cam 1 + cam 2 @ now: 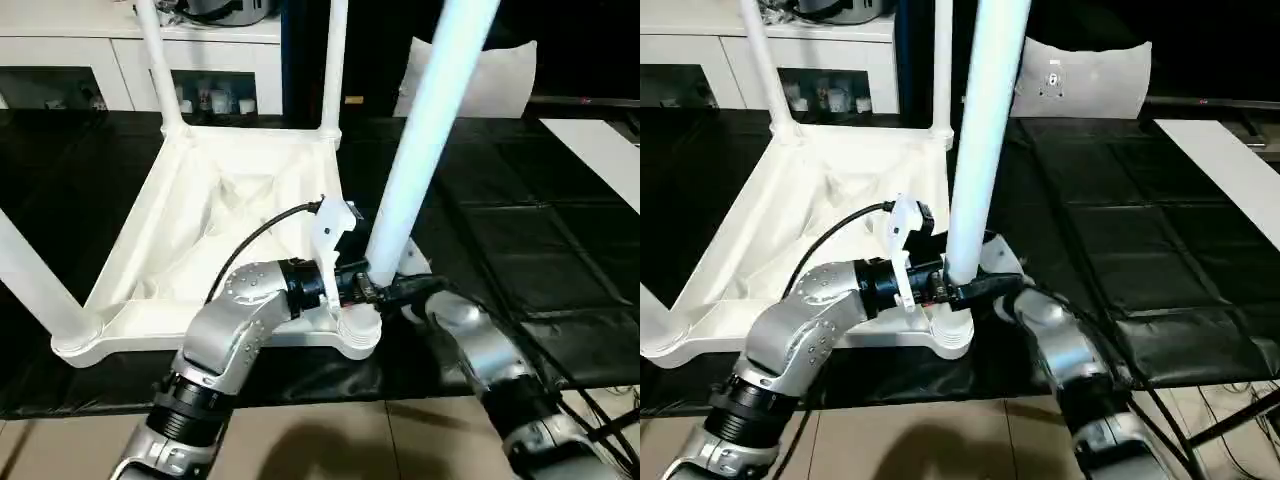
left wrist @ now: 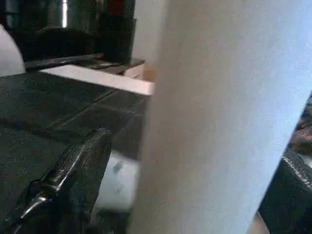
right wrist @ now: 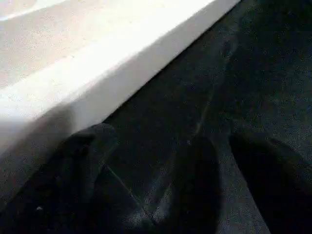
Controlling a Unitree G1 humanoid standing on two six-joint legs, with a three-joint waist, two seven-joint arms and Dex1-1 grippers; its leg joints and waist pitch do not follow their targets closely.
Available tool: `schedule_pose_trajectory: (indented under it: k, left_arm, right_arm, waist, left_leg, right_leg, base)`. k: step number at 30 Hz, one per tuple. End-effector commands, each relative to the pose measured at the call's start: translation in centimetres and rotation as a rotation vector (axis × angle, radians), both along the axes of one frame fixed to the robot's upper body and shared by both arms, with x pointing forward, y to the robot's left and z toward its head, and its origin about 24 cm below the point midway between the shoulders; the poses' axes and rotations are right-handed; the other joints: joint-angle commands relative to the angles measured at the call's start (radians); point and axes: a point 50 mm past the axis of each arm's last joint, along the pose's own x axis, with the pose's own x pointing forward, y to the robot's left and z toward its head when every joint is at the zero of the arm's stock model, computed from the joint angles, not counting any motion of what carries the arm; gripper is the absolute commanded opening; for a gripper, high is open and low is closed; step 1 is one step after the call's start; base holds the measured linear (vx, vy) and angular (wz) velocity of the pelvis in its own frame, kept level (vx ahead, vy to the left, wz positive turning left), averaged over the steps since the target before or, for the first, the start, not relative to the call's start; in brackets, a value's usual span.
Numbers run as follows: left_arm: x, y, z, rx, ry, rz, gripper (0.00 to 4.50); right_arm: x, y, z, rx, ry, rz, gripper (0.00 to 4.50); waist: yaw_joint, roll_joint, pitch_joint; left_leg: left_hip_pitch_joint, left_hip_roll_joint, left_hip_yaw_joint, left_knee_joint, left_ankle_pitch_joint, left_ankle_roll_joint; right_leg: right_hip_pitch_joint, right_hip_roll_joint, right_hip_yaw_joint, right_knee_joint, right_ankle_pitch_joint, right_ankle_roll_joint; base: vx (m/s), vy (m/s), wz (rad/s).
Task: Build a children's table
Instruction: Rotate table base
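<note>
Head pair looks down; wrist cameras sit close to the leg [image 2: 214, 122].

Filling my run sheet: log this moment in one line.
table top: upside down | fourth leg: in near corner socket | left gripper: around leg | right gripper: open

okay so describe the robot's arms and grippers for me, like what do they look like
Both forearms are rounded silver-grey metal shells: the left arm has a ribbed black band at the bottom and a black collar at the wrist, with a white bracket mounted there and a black cable looping back from it. The right arm is the same silver, with black cables along it. The gripper fingers are glossy black.
</note>
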Motion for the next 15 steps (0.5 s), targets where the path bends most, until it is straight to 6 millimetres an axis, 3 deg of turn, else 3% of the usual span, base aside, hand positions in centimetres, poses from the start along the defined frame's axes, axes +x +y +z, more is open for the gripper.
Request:
schedule_pose_trajectory:
  k: [1,5,7,12,15]
  left_arm:
    - [0.2,1.2,-0.2,0.034,-0.015,0.013,4.46]
    - [-0.2,2.2,-0.8,0.078,-0.005,-0.009,4.46]
    - [-0.8,3.7,-2.1,0.169,0.016,-0.063,4.18]
    - [-1.0,5.5,-3.6,0.317,-0.003,-0.087,3.86]
    - [-0.8,6.8,-4.7,0.451,-0.035,-0.102,3.55]
  right_arm:
    - [-0.2,-2.4,0.2,0.003,0.010,-0.048,4.50]
    - [-0.6,-3.8,0.6,0.042,0.011,-0.064,4.50]
    - [-0.8,-5.2,1.6,0.068,-0.036,-0.071,4.50]
    - [-1.0,-6.3,3.1,0.085,-0.102,-0.051,4.50]
    - [-1.8,-7.1,4.0,0.082,-0.110,0.008,4.50]
  waist:
    - [0.007,0.001,-0.061]
    - [0.013,0.003,-0.063]
    - [0.013,0.004,-0.062]
    - [0.012,0.007,-0.058]
    - [0.015,0.002,-0.060]
  left_leg:
    - [-0.012,0.057,-0.024,-0.071,-0.062,0.056]
    - [-0.012,0.058,-0.024,-0.070,-0.046,0.065]
    - [-0.011,0.058,-0.024,-0.072,-0.052,0.070]
    - [-0.005,0.056,-0.025,-0.074,-0.074,0.068]
    - [-0.007,0.055,-0.024,-0.074,-0.074,0.070]
  right_leg:
    - [0.069,-0.103,0.097,-0.081,-0.304,-0.003]
    - [0.068,-0.103,0.098,-0.076,-0.281,-0.010]
    - [0.067,-0.102,0.098,-0.080,-0.290,-0.011]
    - [0.063,-0.099,0.095,-0.085,-0.328,0.000]
    - [0.065,-0.101,0.096,-0.085,-0.337,0.006]
  base:
    - [0.000,0.000,0.00]
    - [0.000,0.000,0.00]
    - [0.000,0.000,0.00]
    - [0.000,0.000,0.00]
    - [0.000,0.000,0.00]
